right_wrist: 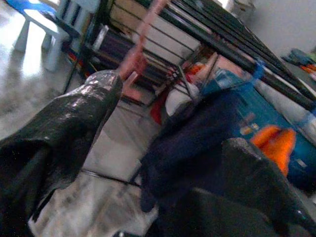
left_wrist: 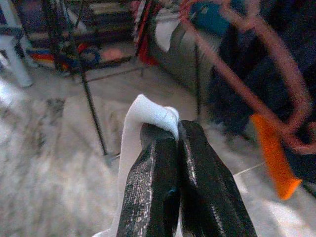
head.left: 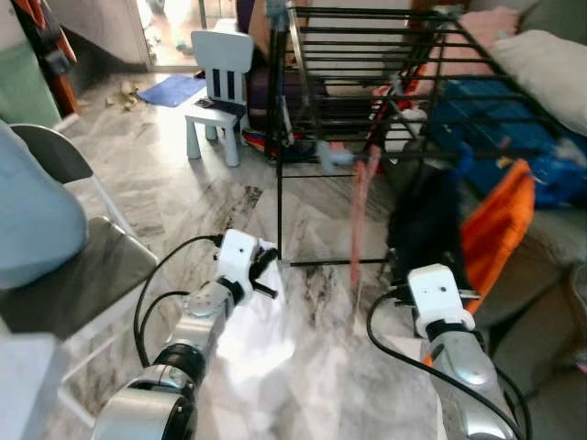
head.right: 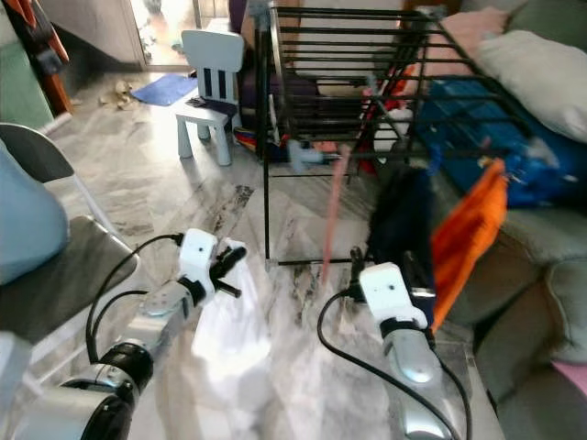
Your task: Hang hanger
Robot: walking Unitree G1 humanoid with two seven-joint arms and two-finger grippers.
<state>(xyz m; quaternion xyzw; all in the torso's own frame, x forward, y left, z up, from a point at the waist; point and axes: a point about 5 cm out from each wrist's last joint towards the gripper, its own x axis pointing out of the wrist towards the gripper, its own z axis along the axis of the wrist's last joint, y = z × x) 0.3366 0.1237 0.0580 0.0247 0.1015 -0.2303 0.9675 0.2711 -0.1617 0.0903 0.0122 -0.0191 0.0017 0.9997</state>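
A pink hanger point(head.left: 360, 209) dangles from the front bar of the black drying rack point(head.left: 385, 82), with a dark garment point(head.left: 424, 225) hanging just right of it. Low in front of that garment, my right gripper point(right_wrist: 173, 116) is open; in the right wrist view the dark cloth lies between its fingers point(right_wrist: 69, 133) and the hanger point(right_wrist: 140, 47) stands beyond them. My left gripper point(head.left: 264, 266) is in the air left of the rack's front leg. It is shut on a white cloth point(left_wrist: 148, 111), which trails down over the marble floor point(head.left: 252, 335).
A small white child's chair point(head.left: 220, 101) stands left of the rack, with a blue mat point(head.left: 174, 89) behind it. A grey chair point(head.left: 83, 275) is close on my left. An orange cloth point(head.left: 500, 220) hangs beside the dark garment, and blue things lie on the sofa at the right.
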